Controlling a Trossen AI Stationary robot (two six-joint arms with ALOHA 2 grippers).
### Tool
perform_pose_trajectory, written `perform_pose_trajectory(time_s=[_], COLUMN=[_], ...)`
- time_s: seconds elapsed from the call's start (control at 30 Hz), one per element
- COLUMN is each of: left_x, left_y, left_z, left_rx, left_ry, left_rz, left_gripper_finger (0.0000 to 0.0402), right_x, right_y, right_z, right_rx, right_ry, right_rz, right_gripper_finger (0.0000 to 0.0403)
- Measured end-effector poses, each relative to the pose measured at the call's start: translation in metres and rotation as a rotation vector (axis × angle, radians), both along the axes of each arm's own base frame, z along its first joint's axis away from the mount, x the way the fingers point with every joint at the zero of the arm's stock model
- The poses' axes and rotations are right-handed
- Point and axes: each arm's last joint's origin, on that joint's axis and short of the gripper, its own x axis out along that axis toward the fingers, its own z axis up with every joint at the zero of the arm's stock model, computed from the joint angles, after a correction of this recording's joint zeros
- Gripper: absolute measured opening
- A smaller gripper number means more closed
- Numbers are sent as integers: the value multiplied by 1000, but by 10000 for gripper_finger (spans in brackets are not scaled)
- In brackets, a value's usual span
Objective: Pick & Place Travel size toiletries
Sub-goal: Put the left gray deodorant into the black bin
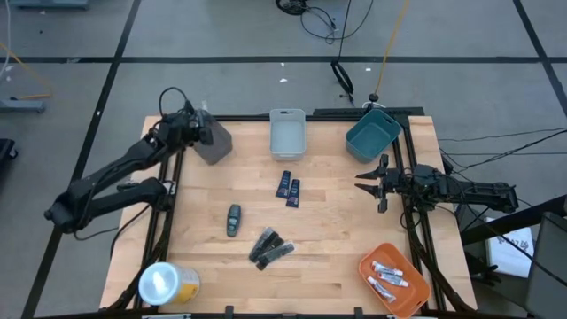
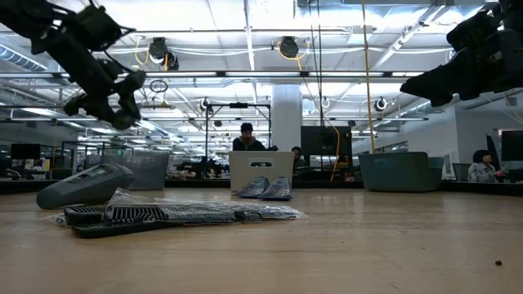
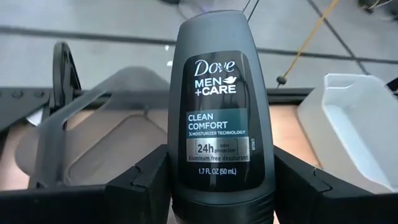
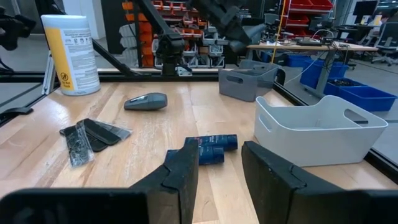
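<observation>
1. Left gripper (image 3: 217,186) clamped on grey deodorant roll-on (image 3: 216,106), above dark grey bin (image 1: 213,142).
2. Smooth, rigid, probably light; best gripped across its flat midsection.
3. Right gripper (image 4: 217,171) parted, empty, beside teal bin (image 1: 372,135).

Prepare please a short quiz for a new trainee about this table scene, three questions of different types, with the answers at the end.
1. True or false: the left gripper holds a dark grey deodorant above the grey bin.
2. Which bin already contains silvery-white tubes? A) white bin B) teal bin C) orange bin
3. Fill in: between the second grey deodorant and the white bin lie two dark ____ packets.

Key: 1 true. 2 C. 3 blue.
</observation>
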Motion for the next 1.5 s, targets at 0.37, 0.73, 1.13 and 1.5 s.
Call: perform_pose_trajectory(time_s=[0.37,0.73,1.13,1.5], left_x=[7,28,46,55], left_y=[34,64,75,71], left_z=[26,26,-8,-21], left_rx=[-175,-367,-481,-527], left_ry=[148,297,400,486], left_rz=[6,-3,6,6], left_gripper_finger=[201,201,203,206], right_x=[0,0,0,0], right_y=[0,0,0,0], right_z=[0,0,0,0], right_rx=[1,2,2,3], right_ry=[0,0,0,-1], right_rz=[0,0,4,4], right_gripper_finger=[114,114,114,114])
